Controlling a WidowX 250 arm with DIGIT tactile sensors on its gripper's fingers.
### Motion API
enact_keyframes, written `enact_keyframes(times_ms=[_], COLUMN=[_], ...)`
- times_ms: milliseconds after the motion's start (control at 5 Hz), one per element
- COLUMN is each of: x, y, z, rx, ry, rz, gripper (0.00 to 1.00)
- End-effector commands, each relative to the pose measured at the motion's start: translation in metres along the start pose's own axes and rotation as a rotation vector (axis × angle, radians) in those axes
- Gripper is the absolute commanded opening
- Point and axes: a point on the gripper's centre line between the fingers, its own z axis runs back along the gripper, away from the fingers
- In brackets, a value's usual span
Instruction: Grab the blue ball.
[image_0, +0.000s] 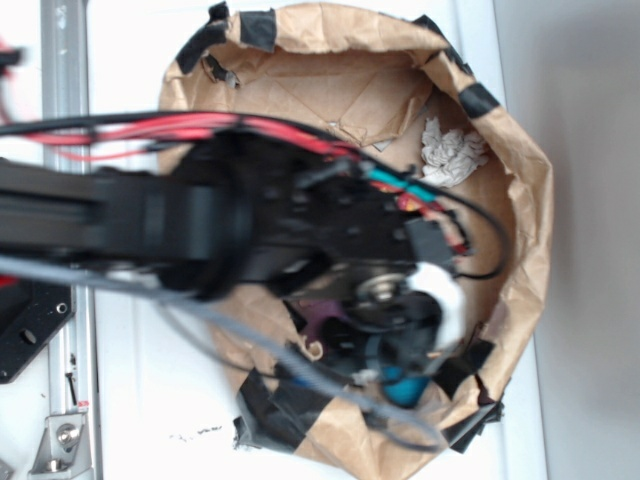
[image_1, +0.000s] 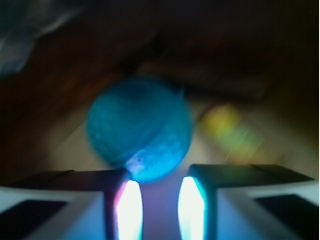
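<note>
Jaws stand a little apart in the wrist view, two pale blocks with a narrow bright gap between them, gripping nothing. The blue ball sits just beyond their tips, centred slightly toward the left block, its lower edge meeting or nearly meeting that block's top corner; blur makes it hard to say whether they touch. The ball is round, teal-blue and matte, with a faint seam curving across it. Behind it lies dim brown paper, and a blurred yellow-green patch shows to the right. In the exterior view the black robot arm reaches in from the left edge, with red and black cables along its top, and its far end dips into a crumpled brown paper bag edged with strips of black tape. The ball peeks out as a small teal spot under the arm's tip, near the bag's lower rim. A wad of white crumpled paper lies inside the bag at the upper right. The bag rests on a white worktop.
</note>
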Motion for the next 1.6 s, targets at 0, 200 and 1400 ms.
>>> enact_keyframes(times_ms=[0, 200, 1400], x=[-0.03, -0.032, -0.012], y=[0.026, 0.032, 0.04], z=[0.089, 0.09, 0.052], rx=[0.129, 0.075, -0.254], ry=[-0.052, -0.063, 0.108], rz=[0.241, 0.269, 1.229], gripper=[0.0, 1.0, 1.0])
